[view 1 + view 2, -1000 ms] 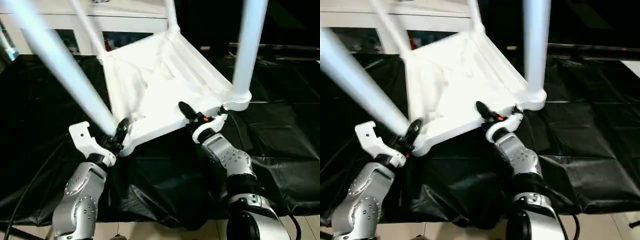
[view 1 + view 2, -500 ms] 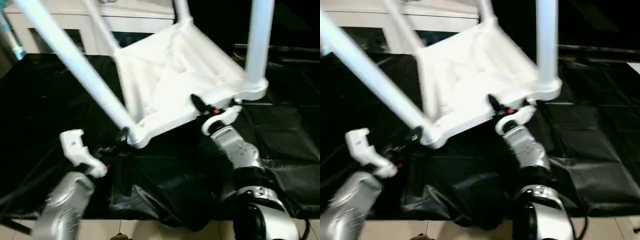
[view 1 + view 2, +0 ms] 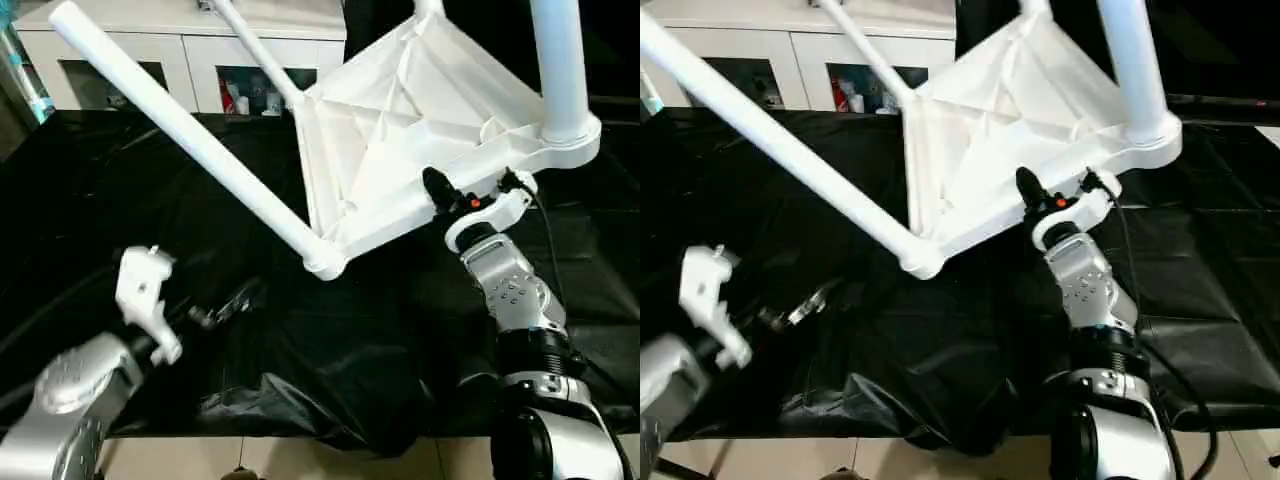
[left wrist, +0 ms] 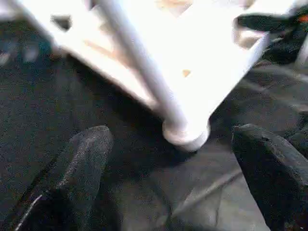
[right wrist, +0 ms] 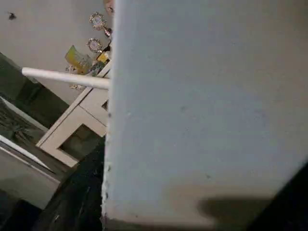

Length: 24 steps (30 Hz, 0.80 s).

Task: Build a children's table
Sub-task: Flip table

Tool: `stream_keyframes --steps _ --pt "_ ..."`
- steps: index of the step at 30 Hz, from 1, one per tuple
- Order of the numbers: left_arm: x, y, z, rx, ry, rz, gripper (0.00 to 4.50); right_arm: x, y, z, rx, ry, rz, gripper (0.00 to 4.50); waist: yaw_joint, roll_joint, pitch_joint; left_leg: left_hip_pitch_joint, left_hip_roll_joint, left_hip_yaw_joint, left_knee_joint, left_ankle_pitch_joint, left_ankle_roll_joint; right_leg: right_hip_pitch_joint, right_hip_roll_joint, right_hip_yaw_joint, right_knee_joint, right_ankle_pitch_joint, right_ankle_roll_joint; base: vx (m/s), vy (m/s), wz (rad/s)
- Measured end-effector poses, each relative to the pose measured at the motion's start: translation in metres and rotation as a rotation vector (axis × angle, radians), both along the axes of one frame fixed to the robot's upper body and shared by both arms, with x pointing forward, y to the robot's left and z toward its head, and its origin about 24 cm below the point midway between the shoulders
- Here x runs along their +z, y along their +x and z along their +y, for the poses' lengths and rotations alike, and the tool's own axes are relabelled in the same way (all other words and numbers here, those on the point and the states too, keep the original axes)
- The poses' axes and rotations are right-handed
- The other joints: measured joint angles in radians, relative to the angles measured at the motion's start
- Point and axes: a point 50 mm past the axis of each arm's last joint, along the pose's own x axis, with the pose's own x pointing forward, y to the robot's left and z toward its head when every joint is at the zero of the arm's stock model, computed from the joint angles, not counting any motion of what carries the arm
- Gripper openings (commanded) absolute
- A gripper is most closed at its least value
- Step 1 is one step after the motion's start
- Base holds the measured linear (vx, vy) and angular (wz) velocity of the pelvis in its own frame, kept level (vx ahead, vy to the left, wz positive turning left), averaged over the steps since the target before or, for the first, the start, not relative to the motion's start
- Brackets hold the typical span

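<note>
A crumpled black plastic sheet (image 3: 330,380) covers the work table, and behind it stands a white cabinet with glass doors (image 3: 190,60). Taking that cabinet as the landmark, the children's table, a white plastic rectangular tabletop (image 3: 420,130) with its ribbed underside showing, is tipped up on edge just in front of the cabinet's right end. Long white tapered tube legs are seated in its round corner sockets: one leg (image 3: 190,150) slants from the lowest corner up across the cabinet's front, another leg (image 3: 560,60) rises from the corner farthest from the cabinet.

The right gripper (image 3: 470,205), on the side away from the cabinet, is clamped on the tabletop's raised rim between those two corners and carries the whole piece alone. The left gripper (image 4: 168,178) hangs nearer the robot than the cabinet, fingers spread wide and empty; the lowest socket lies beyond and between its fingers, apart from them.

With the legs I can see in place, the step in hand looks like turning the finished table over onto its feet. I judge that the next move calls for the left gripper to take a fresh hold on a leg or rim so both arms share the swing, since a one-sided grip could let the table twist.
</note>
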Motion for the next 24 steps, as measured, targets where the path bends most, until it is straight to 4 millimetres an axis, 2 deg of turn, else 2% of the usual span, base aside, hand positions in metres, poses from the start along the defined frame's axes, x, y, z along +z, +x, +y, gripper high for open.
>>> stream_keyframes --steps 6,9,11,16,21,24 --pt "0.038 0.013 -0.016 -0.055 0.014 -0.154 4.5 0.015 -0.002 -0.005 0.009 -0.108 -0.037 1.93 0.002 0.001 0.0 0.0 0.0 0.0 0.0 0.0 0.0 0.0 0.0 0.0 0.0 0.0 0.0 0.0 0.0 0.0" --pt "0.059 0.024 -0.016 -0.002 0.038 -0.251 4.5 0.024 -0.002 -0.006 0.013 -0.181 -0.065 1.93 0.0 0.001 -0.001 0.0 0.0 0.0 0.0 0.0 0.0 0.001 0.0 0.0 0.001 0.0 0.0 0.0 0.0 0.0" --pt "0.064 0.028 -0.013 0.038 0.062 -0.275 4.5 0.029 -0.002 -0.007 0.012 -0.227 -0.083 1.93 0.0 0.001 -0.001 0.001 0.0 0.0 0.0 0.0 0.0 0.001 0.0 0.0 0.001 0.0 0.0 0.0 0.0 0.0" --pt "0.062 0.045 0.001 0.073 0.27 -0.265 4.5 0.045 -0.001 -0.008 -0.013 -0.382 -0.126 1.93 0.006 0.0 -0.001 0.001 -0.001 -0.001 0.001 0.001 -0.001 0.002 0.0 0.0 0.001 -0.002 0.003 0.0 0.0 0.0" --pt "0.049 0.047 -0.023 -0.123 0.388 -0.245 4.5 0.059 -0.003 -0.005 -0.024 -0.577 -0.188 1.93 0.006 -0.004 -0.004 0.001 -0.002 -0.001 0.001 0.001 -0.001 0.003 0.0 0.001 0.001 -0.001 0.001 0.0 0.0 0.0" --pt "0.047 0.051 -0.036 -0.187 0.393 -0.255 4.5 0.062 -0.004 0.001 -0.014 -0.635 -0.203 1.93 0.006 -0.005 -0.005 0.001 -0.001 -0.002 0.001 0.002 -0.002 0.003 0.0 0.0 0.002 -0.001 0.001 0.0 0.0 0.0"
